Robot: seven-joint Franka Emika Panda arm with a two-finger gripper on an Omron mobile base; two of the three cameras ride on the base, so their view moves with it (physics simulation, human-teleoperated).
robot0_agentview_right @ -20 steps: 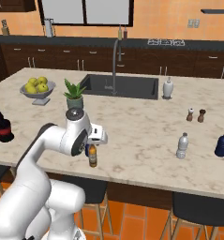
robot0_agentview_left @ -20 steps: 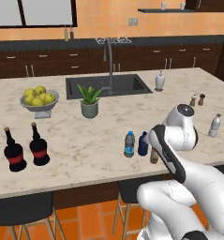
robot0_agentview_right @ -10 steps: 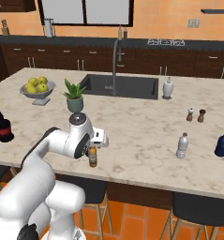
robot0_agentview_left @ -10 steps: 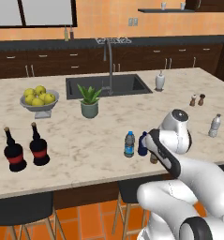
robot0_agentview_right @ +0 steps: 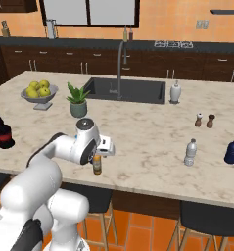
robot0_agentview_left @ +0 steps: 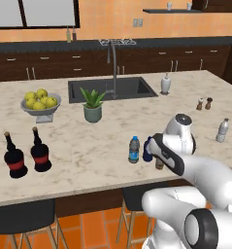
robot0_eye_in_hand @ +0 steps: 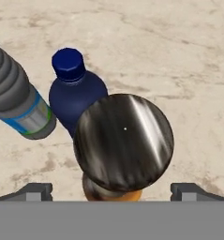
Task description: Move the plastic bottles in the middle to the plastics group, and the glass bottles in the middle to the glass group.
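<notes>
The glass bottle, slim and amber (robot0_agentview_right: 97, 165), stands near the counter's front edge. From above its dark round cap (robot0_eye_in_hand: 123, 140) sits between my open gripper's (robot0_eye_in_hand: 112, 191) two fingertips (robot0_eye_in_hand: 36, 190), apart from both. My gripper (robot0_agentview_right: 101, 148) hangs just over that bottle. Beside it stand the plastic bottles: a solid dark blue one (robot0_eye_in_hand: 76, 93) (robot0_agentview_left: 147, 149) and a clear one with a blue label (robot0_eye_in_hand: 17, 101) (robot0_agentview_left: 133, 149). The glass group, two fat black bottles (robot0_agentview_left: 14, 158) (robot0_agentview_left: 40, 153), is far left. The plastics group's pale clear bottle (robot0_agentview_left: 223, 130) (robot0_agentview_right: 190, 152) is at the right.
Another dark blue bottle (robot0_agentview_right: 232, 151) stands right of the pale one. Salt and pepper shakers (robot0_agentview_left: 204, 103), a soap dispenser (robot0_agentview_left: 165, 84), the sink (robot0_agentview_left: 112, 89), a potted plant (robot0_agentview_left: 92, 104) and a fruit bowl (robot0_agentview_left: 40, 102) lie further back.
The hand has sunk a little lower over the amber bottle. The jaws have stayed open and the bottles have not moved.
</notes>
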